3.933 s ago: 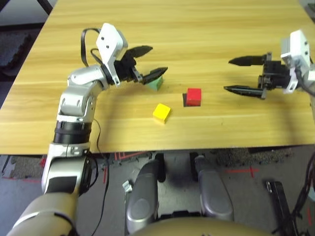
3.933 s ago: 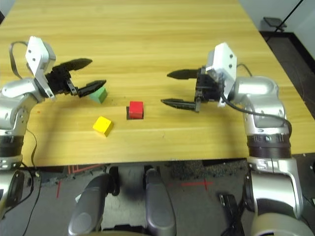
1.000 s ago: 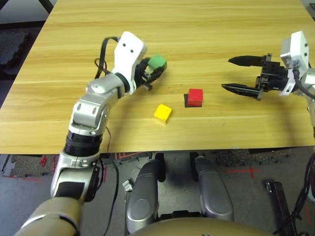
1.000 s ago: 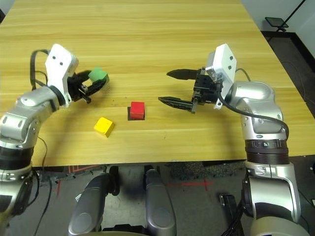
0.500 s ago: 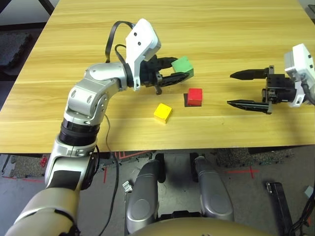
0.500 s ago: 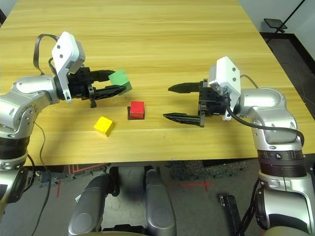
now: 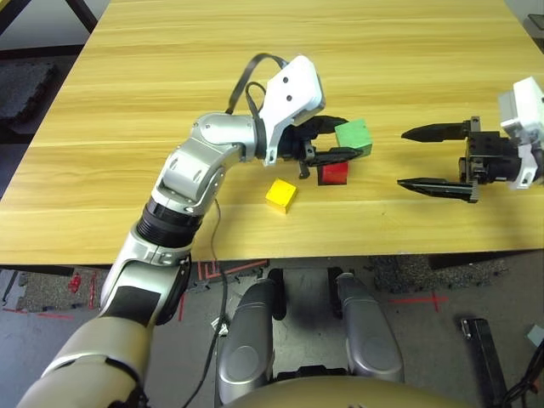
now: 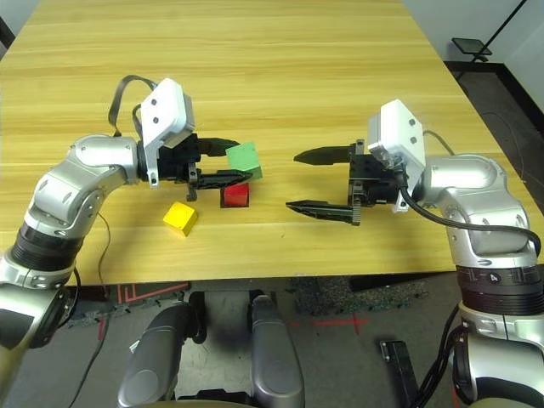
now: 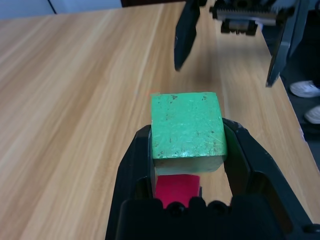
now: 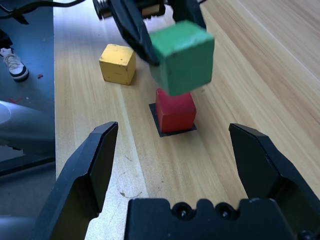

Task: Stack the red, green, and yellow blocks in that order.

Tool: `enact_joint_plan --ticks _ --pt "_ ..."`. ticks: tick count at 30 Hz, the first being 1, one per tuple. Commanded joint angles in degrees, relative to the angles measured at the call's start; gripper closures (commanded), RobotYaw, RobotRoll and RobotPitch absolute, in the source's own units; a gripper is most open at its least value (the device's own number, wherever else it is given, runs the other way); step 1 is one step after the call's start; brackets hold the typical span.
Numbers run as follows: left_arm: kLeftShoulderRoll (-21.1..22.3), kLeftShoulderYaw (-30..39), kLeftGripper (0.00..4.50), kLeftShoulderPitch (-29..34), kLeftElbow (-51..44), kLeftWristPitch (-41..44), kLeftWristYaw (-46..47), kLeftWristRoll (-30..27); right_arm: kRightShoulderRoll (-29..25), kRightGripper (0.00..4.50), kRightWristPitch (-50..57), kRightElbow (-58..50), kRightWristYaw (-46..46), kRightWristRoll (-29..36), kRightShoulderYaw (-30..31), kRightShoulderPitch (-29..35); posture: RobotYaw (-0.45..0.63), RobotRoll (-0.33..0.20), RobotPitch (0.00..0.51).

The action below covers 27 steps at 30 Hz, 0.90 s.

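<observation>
Left end effector (image 7: 347, 144) clamps the matte green cube (image 7: 353, 136), hovering just over the matte red cube (image 7: 333, 173) on the wooden table (image 7: 255, 51). Right end effector (image 7: 429, 157) gapes wide and empty at 3 o'clock. Next: align, lower, release; small yellow cube (image 7: 280, 195) comes after.

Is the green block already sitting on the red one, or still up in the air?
In the air. The left gripper holds the green block clear above the red block, with a visible gap between them.

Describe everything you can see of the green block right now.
The green block is a small matte cube with a scuffed, speckled top face. It is off the table, clamped on two opposite sides by the left gripper, whose black fingers close on it. It hangs slightly tilted just above the red block, which sits on a black patch; a gap shows between them.
</observation>
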Motion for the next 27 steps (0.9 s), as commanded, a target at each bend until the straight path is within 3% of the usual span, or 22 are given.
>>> enact_joint_plan --ticks 1,10,27 --pt "0.1 -1.3 2.48 -1.2 4.7 -3.2 -1.9 2.5 -0.3 0.0 0.0 -0.8 -0.2 1.1 -0.9 0.3 0.19 0.065 0.272" --pt "-0.7 -0.9 2.48 -2.7 9.5 -6.7 -4.2 4.3 0.1 0.0 -0.3 -0.8 -0.9 1.1 -0.7 0.3 0.19 0.065 0.275" --pt "-0.9 -1.0 2.48 -0.4 7.7 -6.0 -7.2 4.2 0.8 0.0 -0.7 -0.5 -1.6 0.9 -0.2 -0.2 0.18 0.057 0.289"
